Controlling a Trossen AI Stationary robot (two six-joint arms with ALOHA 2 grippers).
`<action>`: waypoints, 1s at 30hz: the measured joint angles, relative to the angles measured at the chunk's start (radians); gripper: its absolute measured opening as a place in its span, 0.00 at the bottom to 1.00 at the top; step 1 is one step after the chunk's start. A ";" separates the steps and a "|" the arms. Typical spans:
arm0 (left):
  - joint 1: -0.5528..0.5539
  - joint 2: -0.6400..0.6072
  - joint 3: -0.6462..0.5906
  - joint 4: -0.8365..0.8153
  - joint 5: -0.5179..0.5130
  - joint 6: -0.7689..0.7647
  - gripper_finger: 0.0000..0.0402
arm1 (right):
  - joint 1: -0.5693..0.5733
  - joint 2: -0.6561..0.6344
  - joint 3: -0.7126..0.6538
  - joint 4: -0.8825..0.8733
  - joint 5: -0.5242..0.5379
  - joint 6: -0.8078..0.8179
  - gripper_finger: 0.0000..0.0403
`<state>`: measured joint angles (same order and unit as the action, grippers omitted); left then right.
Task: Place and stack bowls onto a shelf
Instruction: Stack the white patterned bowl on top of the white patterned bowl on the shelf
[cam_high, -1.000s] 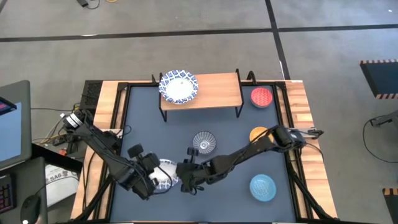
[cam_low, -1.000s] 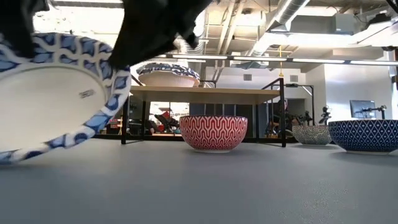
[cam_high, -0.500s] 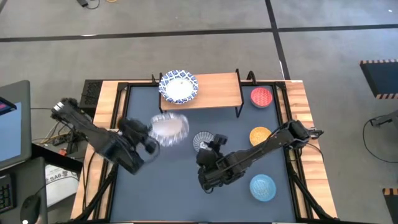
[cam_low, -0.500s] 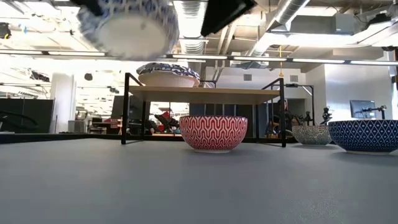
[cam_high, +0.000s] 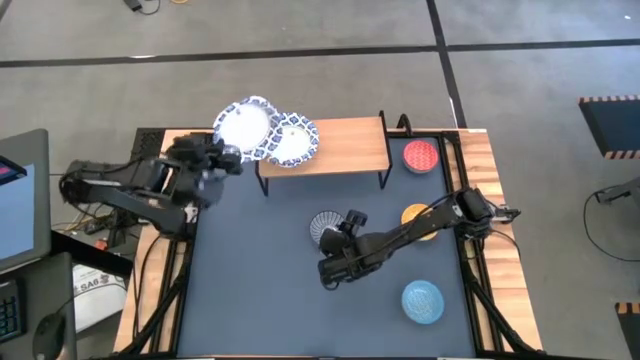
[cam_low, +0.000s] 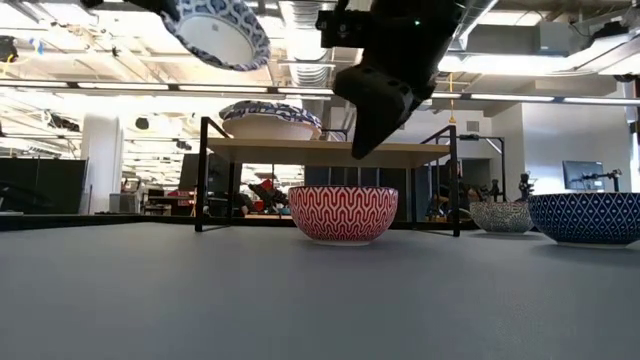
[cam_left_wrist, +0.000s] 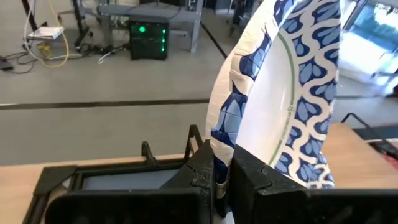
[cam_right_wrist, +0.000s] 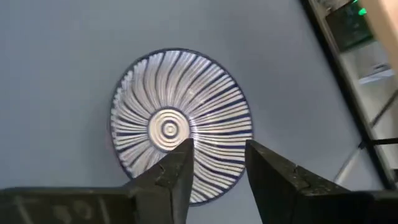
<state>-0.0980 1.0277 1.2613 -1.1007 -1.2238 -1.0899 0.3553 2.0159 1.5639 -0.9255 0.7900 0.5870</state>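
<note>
My left gripper (cam_high: 226, 153) is shut on a wide white bowl with a blue-patterned rim (cam_high: 243, 127), high over the left end of the light-wood shelf (cam_high: 345, 147). In the low view that bowl (cam_low: 220, 30) hangs above shelf height. A second white bowl (cam_high: 290, 142) rests by its base on the shelf board. My right gripper (cam_right_wrist: 217, 163) is open and hovers over the grey-blue striped bowl (cam_right_wrist: 180, 127) near the table's middle, touching nothing. The red bowl (cam_high: 421, 156), yellow-orange bowl (cam_high: 415, 215) and light blue bowl (cam_high: 422, 300) stand on the table's right side. My left gripper holds the white bowl by its rim (cam_left_wrist: 219, 144), the wall pinched with one finger on the inside and one on the outside. The fingers (cam_left_wrist: 249, 177) come from the table's left side. The bowl is lifted clear and tilted steeply, almost on edge.
The shelf's middle and right part (cam_high: 355, 140) is bare board on thin black legs (cam_low: 203, 175). The table's blue top (cam_high: 250, 270) lies between wooden side strips. In the low view the red bowl (cam_low: 343, 213) stands before the shelf, two more bowls to its right.
My left gripper has lifted the white bowl from the table's near left part and carried it up and toward the far edge, to the shelf's left end; the bowl has tipped toward upright. My right gripper has moved from beside it toward the right and far, over the grey-blue bowl.
</note>
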 joint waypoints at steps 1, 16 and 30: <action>0.038 0.003 0.000 0.062 0.026 0.079 0.03 | 0.001 0.000 0.000 0.006 0.000 0.000 0.39; 0.568 0.181 0.000 0.443 0.791 0.486 0.16 | 0.088 -0.177 0.002 -0.119 -0.005 0.185 0.31; 0.636 0.207 0.071 0.532 0.879 0.681 0.47 | 0.207 -0.207 0.001 -0.380 0.007 0.492 0.31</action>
<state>0.5376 1.2349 1.3323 -0.5684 -0.3447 -0.4088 0.5625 1.8090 1.5646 -1.3054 0.7971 1.0791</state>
